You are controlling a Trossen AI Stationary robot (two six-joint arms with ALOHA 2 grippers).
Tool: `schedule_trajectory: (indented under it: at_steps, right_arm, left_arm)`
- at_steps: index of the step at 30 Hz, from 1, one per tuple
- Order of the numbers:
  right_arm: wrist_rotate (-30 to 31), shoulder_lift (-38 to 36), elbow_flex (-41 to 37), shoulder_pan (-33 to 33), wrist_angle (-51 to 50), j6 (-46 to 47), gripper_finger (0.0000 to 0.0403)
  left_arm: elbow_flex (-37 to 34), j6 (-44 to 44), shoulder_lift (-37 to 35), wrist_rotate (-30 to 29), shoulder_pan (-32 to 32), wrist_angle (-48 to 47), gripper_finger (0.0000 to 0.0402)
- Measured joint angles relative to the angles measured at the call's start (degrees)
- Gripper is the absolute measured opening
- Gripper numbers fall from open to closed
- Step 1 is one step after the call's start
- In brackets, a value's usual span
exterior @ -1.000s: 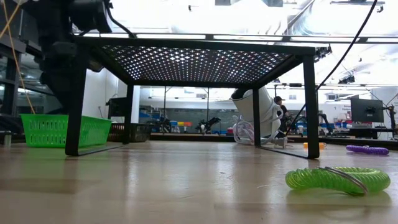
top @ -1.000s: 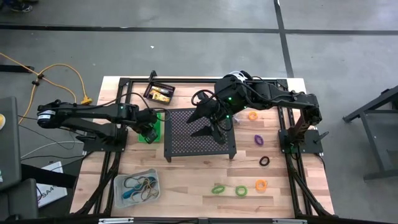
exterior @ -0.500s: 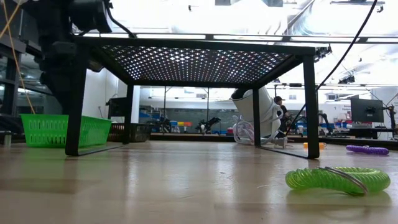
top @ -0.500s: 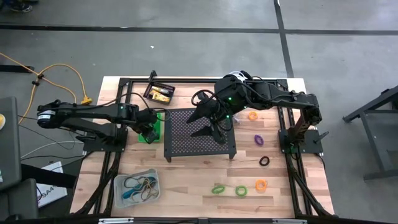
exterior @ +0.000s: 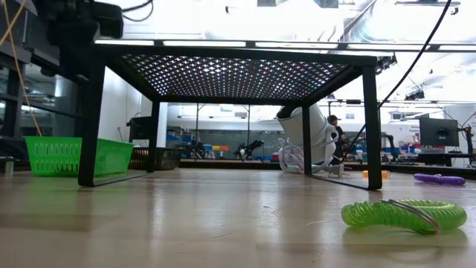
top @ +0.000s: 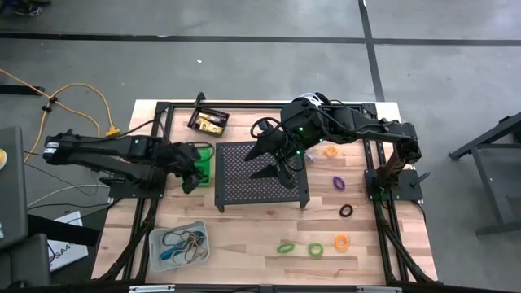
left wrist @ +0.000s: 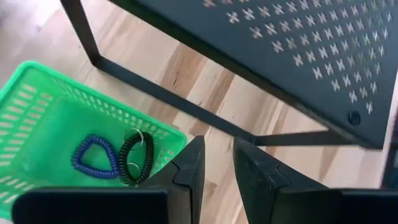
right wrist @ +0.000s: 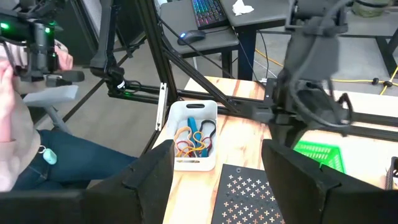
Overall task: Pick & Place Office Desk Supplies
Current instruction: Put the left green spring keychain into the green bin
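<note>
The left pincer [left wrist: 216, 163], slightly parted and empty, hovers beside the green bin [left wrist: 37, 124], which holds a blue loop [left wrist: 94, 157] and black loop [left wrist: 135, 157]. The right pincer [right wrist: 214, 168] gapes empty over the stand [top: 259, 171].

Both my arms reach in toward the middle, fingers empty.

My left arm stretches from nine o'clock toward the centre, its left gripper [top: 195, 172] held above the table with its fingers [left wrist: 186, 171] a narrow gap apart, nothing between them. My right arm bends in from three o'clock, elbow folded, and my right gripper [top: 274, 167] hangs over the centre with its fingers [right wrist: 152, 168] spread wide.
</note>
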Motion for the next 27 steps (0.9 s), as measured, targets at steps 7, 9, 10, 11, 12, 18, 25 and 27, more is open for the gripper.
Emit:
schedule_trajectory:
  at_steps: [7,9,10,11,12,18,25,27]
  right_arm:
    - [-0.01,0.0,0.0,0.0,0.0,-0.01,0.0231]
    - [0.0,0.0,0.0,0.0,0.0,0.0,0.0231]
    - [-0.01,0.0,0.0,-0.01,0.0,0.0,0.0231]
    - [-0.01,0.0,0.0,-0.01,0.0,-0.01,0.0231]
    - [0.0,0.0,0.0,-0.02,0.0,-0.01,0.0231]
    - [0.0,0.0,0.0,-0.01,0.0,0.0,0.0231]
    - [0.0,0.0,0.0,0.0,0.01,0.0,0.0231]
    - [0.0,0.0,0.0,-0.01,0.0,-0.01,0.0231]
  left_arm:
    - [0.0,-0.12,0.01,-6.7,-8.81,3.03,0.008]
    - [0.21,-0.14,0.01,-8.28,-11.25,3.69,0.008]
    - [0.7,-0.14,0.03,-9.3,-12.49,3.63,0.008]
    - [1.26,-0.13,0.04,-10.54,-13.72,3.87,0.008]
    - [1.95,-0.12,0.12,-11.86,-14.92,3.96,0.008]
    - [3.76,-0.12,0.63,-18.53,-21.22,5.44,0.008]
    - [3.76,0.59,5.4,-19.2,-26.74,13.66,0.008]
    - [3.76,1.97,7.3,-19.22,-28.36,17.24,0.008]
